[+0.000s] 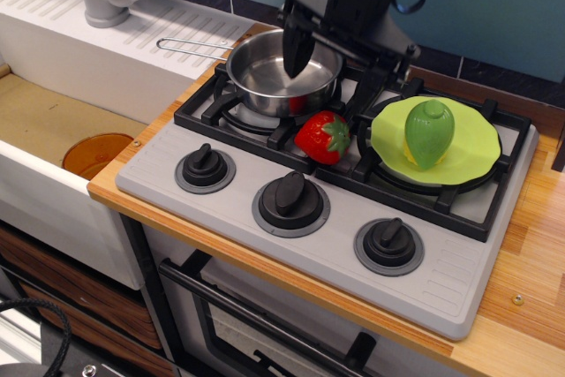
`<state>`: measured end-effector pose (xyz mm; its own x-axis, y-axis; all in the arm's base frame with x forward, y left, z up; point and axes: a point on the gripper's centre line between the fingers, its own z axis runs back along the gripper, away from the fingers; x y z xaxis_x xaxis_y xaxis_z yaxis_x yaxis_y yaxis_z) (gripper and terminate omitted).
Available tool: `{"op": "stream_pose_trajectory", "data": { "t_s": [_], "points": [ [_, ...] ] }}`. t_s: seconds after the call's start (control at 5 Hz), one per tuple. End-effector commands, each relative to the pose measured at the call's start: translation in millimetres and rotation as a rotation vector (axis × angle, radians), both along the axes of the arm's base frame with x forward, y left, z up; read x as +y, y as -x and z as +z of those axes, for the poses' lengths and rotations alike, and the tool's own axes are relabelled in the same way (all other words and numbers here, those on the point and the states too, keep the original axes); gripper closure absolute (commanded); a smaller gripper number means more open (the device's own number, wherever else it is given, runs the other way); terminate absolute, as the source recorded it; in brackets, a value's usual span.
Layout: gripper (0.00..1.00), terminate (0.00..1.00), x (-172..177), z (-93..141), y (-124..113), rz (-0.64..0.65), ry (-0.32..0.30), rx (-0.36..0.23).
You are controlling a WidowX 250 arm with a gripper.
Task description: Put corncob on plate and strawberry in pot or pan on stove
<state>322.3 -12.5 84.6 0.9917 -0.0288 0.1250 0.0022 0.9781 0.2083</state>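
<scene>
While the corncob point(429, 132) already sits upright on the lime-green plate point(472, 149) over the right burner, the first half of the task looks settled, and the step in hand is, by my reading, the approach to the strawberry point(323, 137). Only one view is given, looking down on the stove point(291, 218) from the front right. The strawberry lies on the grate between the two burners, just beside the front wall of the steel pan point(284, 71), which stands empty on the left burner with its thin handle pointing toward the white drainboard point(106, 41). The gripper point(340, 66) hangs above and behind the fruit, fingers spread wide and holding nothing: one dark finger point(296, 46) shows against the pan's interior, the other comes down near the gap between pan and plate. It is not touching the strawberry. The next move calls for bringing the spread fingers forward and down so that they straddle the red fruit, without knocking the pan's rim or the plate's edge, then closing and lifting it over the rim into the pan.
</scene>
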Motion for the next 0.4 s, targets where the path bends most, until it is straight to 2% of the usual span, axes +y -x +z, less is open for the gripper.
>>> {"op": "stream_pose_trajectory", "data": {
  "t_s": [0.0,0.2],
  "points": [
    [0.00,0.00,-0.3,9.2,-2.2,0.017,0.023,-0.104],
    [0.00,0.00,-0.3,-0.6,-1.6,0.022,0.039,-0.116]
  ]
}}
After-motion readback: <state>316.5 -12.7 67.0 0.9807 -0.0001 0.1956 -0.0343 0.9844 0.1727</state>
